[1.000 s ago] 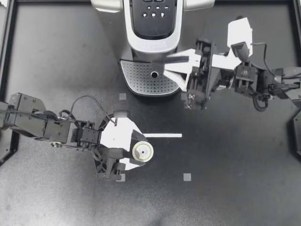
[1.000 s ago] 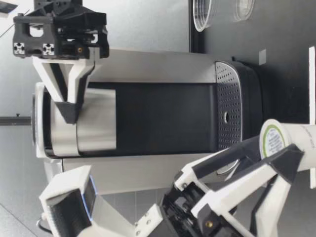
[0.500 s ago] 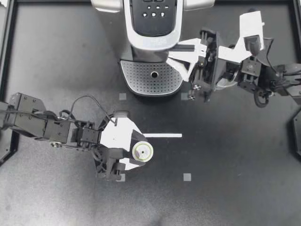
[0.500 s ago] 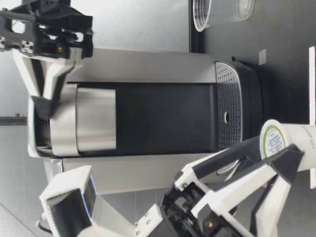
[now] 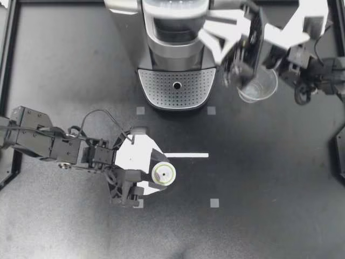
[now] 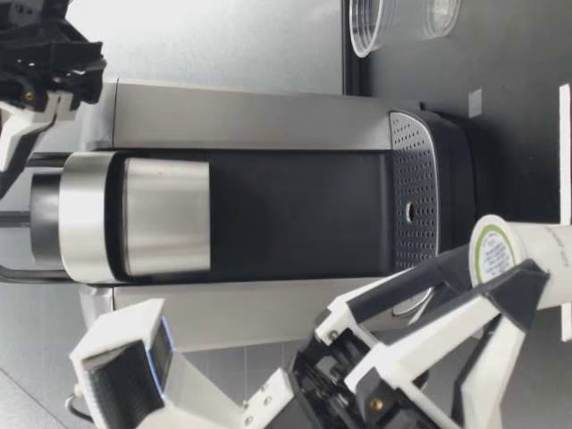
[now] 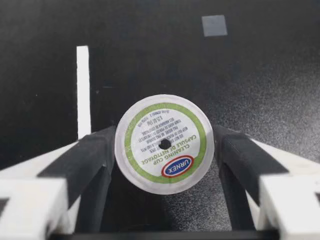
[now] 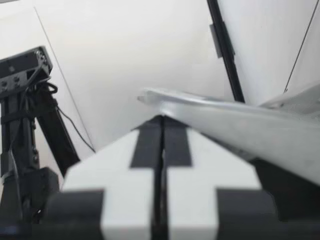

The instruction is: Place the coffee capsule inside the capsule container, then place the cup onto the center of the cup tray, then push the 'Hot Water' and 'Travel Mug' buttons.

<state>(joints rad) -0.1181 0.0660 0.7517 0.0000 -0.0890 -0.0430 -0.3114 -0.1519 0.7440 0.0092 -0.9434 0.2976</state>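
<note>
Top view: L gripper [image 5: 155, 174] grips capsule [image 5: 164, 174] from both sides, low over table in front of coffee machine [image 5: 175, 59], well apart from it. R gripper [image 5: 207, 32] sits high by machine's top, right side; R wrist view shows fingers [image 8: 135, 160] pressed together. Clear cup [image 5: 257, 86] stands just right of machine.

Even overhead light, faint sheen on the dark table [image 5: 269, 178], soft-focus right wrist view.
</note>
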